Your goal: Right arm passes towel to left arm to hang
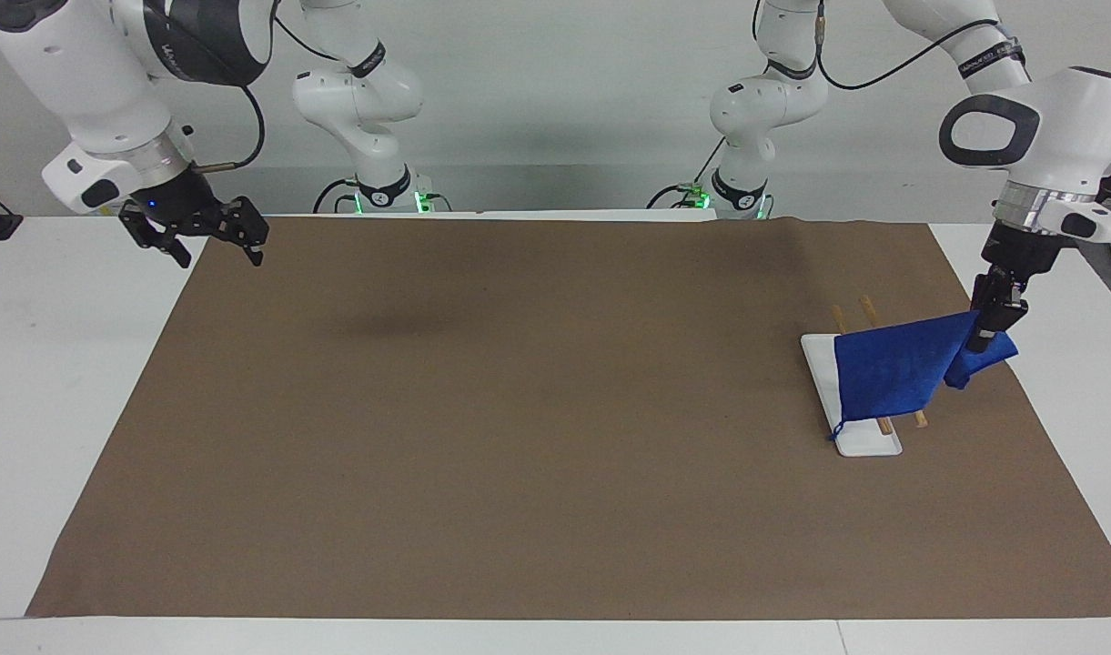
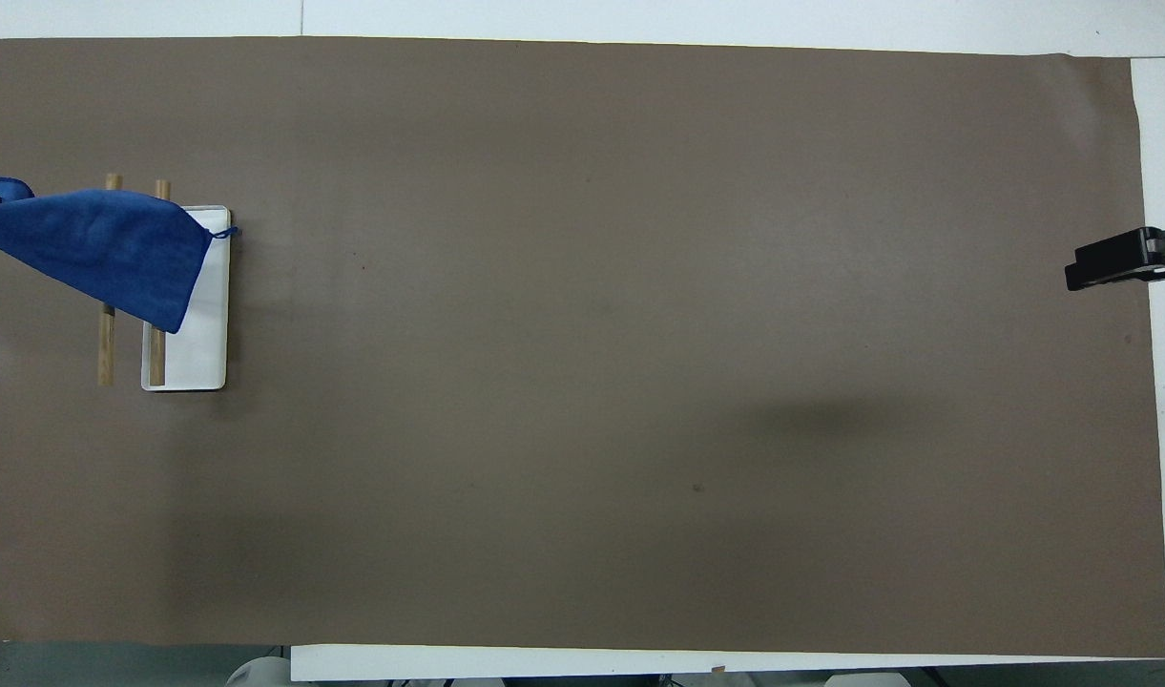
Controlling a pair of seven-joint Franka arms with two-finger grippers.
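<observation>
Hanging stage, nearly complete. The left gripper [image 1: 992, 329] pinches one corner of the blue towel [image 1: 892, 371], which drapes from its fingers across two wooden rails [image 1: 869, 311] of a rack on a white base [image 1: 869, 444]. Handover appears done; release remains. The right gripper [image 1: 196, 232] waits over the table edge [image 1: 64, 364] at its own end, fingers spread wide, empty. Count: one towel, one rack, two rails, two grippers.

White jointed arms [image 1: 109, 73], black bands, black cables, silver wrist rings; black hands, neither lit
</observation>
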